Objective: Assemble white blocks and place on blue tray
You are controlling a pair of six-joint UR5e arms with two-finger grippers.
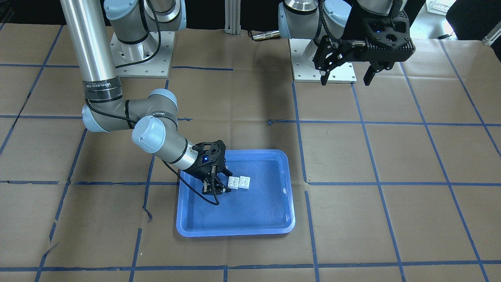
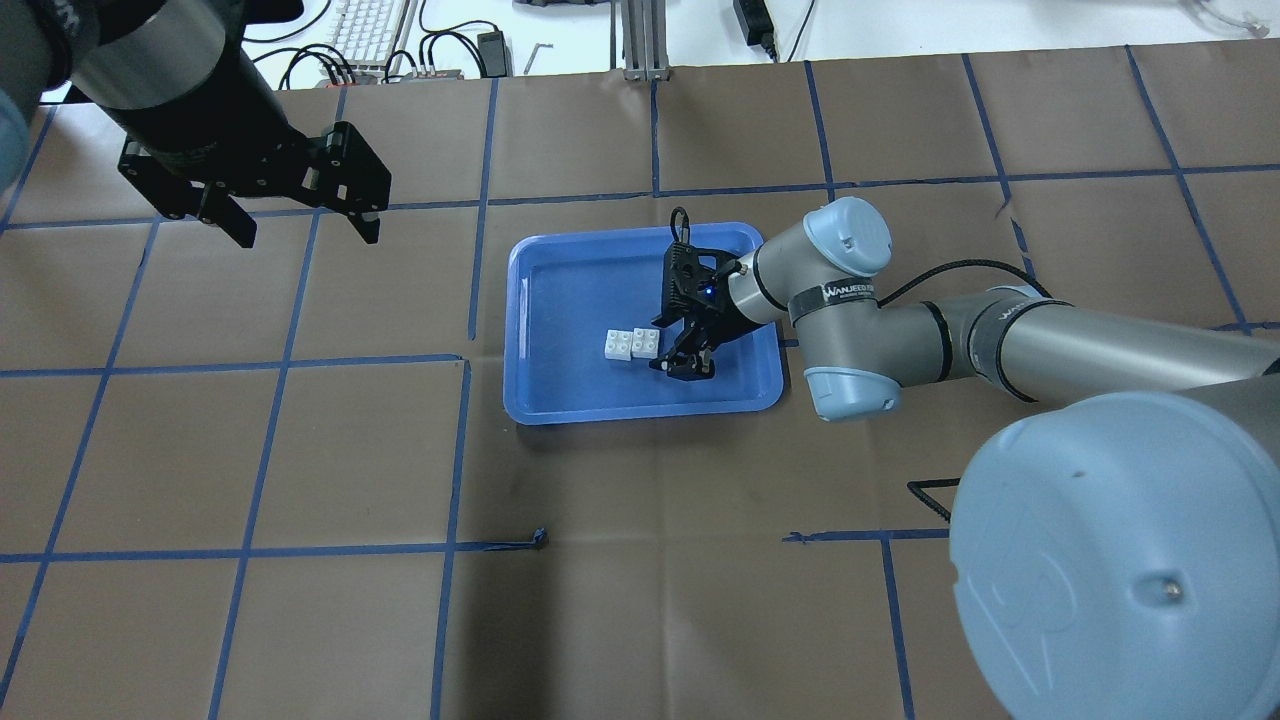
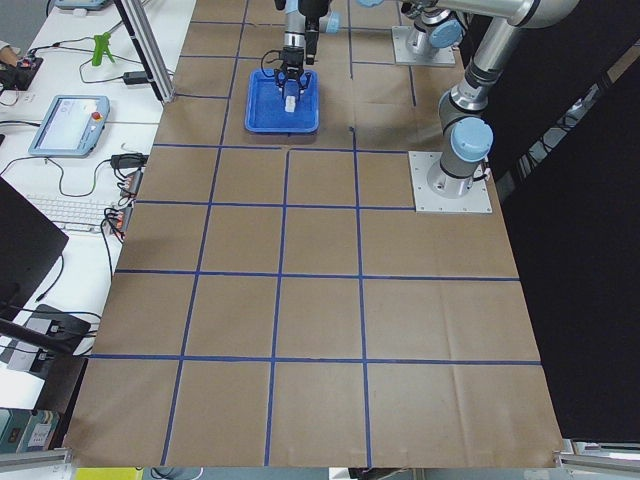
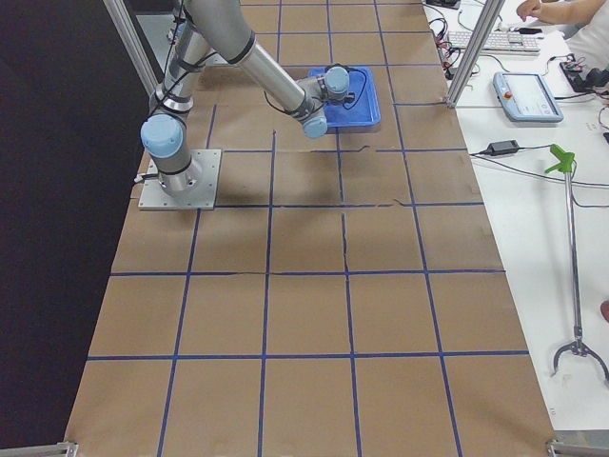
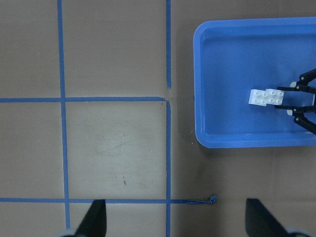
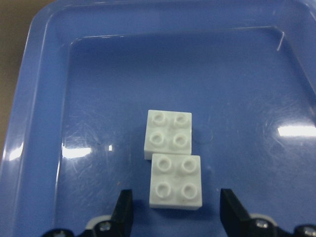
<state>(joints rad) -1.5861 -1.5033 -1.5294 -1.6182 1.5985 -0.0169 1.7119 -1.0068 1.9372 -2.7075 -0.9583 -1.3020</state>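
Observation:
Two white blocks [image 6: 168,134] [image 6: 177,181] lie stud-up on the floor of the blue tray [image 6: 29,98], touching and offset from each other; I cannot tell whether they interlock. They also show in the front view [image 1: 239,182] and the overhead view [image 2: 632,343]. My right gripper [image 6: 177,200] is open and low inside the tray [image 2: 640,412], with its fingers either side of the nearer block and a gap on each side. It also shows in the overhead view [image 2: 664,348]. My left gripper [image 2: 305,228] is open and empty, high above the table, well away from the tray [image 5: 207,143].
Brown paper with a blue tape grid covers the table. My right arm's wrist [image 2: 845,300] hangs low just beside the tray's edge. Both arm base plates [image 1: 141,55] [image 1: 323,58] stand at the robot's side. A desk with a keyboard [image 2: 365,25] lies beyond the far edge.

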